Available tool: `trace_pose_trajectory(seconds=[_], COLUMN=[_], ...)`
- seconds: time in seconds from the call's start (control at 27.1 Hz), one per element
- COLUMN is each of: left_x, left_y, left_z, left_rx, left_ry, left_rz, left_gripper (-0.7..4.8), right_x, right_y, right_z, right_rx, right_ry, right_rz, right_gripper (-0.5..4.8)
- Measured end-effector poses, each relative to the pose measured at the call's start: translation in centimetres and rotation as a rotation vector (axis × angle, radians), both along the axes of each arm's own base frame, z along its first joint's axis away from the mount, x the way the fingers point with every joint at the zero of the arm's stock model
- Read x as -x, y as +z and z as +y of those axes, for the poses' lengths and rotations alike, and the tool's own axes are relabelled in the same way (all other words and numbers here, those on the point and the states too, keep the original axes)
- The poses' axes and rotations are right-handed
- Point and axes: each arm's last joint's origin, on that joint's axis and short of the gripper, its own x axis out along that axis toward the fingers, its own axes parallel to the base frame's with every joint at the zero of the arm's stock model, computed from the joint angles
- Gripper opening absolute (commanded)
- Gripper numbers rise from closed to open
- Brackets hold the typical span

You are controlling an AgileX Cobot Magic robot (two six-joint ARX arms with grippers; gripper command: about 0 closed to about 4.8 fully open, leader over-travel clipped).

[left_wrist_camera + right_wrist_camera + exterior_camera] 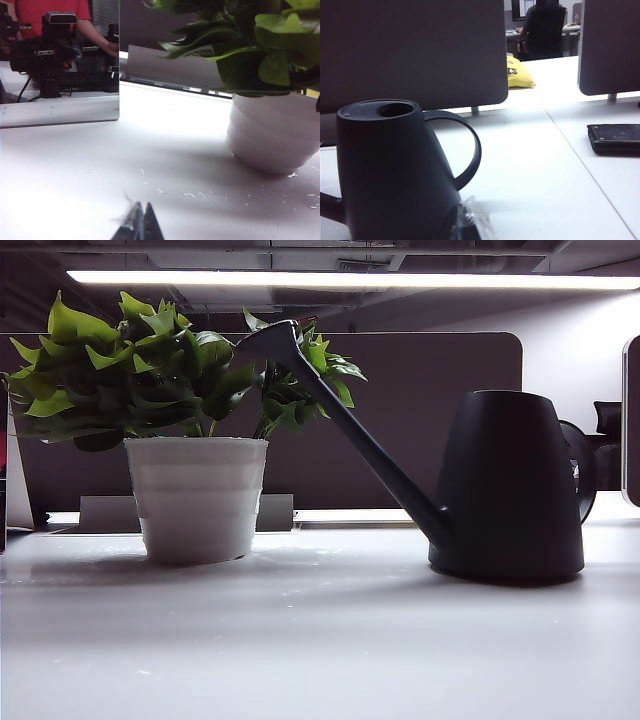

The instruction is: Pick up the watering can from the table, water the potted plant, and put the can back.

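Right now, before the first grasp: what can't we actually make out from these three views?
- Left claw: only its shut tips show, cut off by the left wrist view's edge.
- Right claw: blurred, cropped at the right wrist view's edge.
- Neither claw appears in the exterior view.
- Watering can: water level hidden; its top hole is dark in the right wrist view.
- Potted plant: soil hidden by leaves.

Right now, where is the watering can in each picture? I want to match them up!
Exterior view: the watering can stands on the right, its spout slanting up left into the plant's leaves.
Left wrist view: not in it; only the potted plant and the shut left tool.
Right wrist view: it fills the near left, handle loop toward the middle, beside the shut right tool.
Shared landmark: the white table.
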Motion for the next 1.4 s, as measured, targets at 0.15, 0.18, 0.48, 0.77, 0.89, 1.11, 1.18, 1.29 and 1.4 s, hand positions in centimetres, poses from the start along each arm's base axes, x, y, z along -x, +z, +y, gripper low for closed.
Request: trace_pose_trajectory(seconds=[0.15, 0.18, 0.48, 0.77, 0.89, 1.11, 1.18, 1.29, 1.4], left_x=[0.0, 0.0, 0.5, 2.4, -0.1, -4.4, -6.0, -8.6, -9.8], left_y=[0.1, 0.1, 2.7, 12.4, 15.2, 17.4, 17.7, 17.6, 17.5], left_z=[0.0, 0.0, -0.3, -0.8, -1.3, -2.3, -2.8, -4.2, -6.3], left_rx=[0.000, 0.000, 0.090, 0.148, 0.118, 0.110, 0.112, 0.117, 0.049], left_ry=[0.000, 0.000, -0.086, -0.204, -0.307, -0.345, -0.358, -0.409, -0.499], left_rz=[-0.005, -0.005, -0.083, -0.295, -0.257, -0.306, -0.294, -0.218, -0.182], left_gripper=[-0.06, -0.06, -0.05, -0.06, -0.06, -0.06, -0.06, -0.06, -0.06], right_x=[0.0, 0.0, 1.4, 1.1, -1.3, -4.4, -5.7, -7.5, -10.1], right_y=[0.0, 0.0, 4.6, 14.7, 17.5, 19.7, 20.3, 19.8, 18.2], right_z=[0.0, 0.0, -0.1, 0.3, 0.3, 0.5, 0.6, 0.5, 0.3], right_rx=[0.000, 0.000, -0.005, 0.176, 0.293, 0.324, 0.331, 0.347, 0.357], right_ry=[-0.004, -0.005, -0.019, 0.072, 0.078, 0.127, 0.149, 0.159, 0.180], right_rz=[0.000, -0.002, -0.026, -0.078, -0.038, -0.029, -0.022, 0.023, 0.118], right_gripper=[-0.05, -0.05, 4.35, 4.47, 4.79, 4.79, 4.79, 4.79, 4.79])
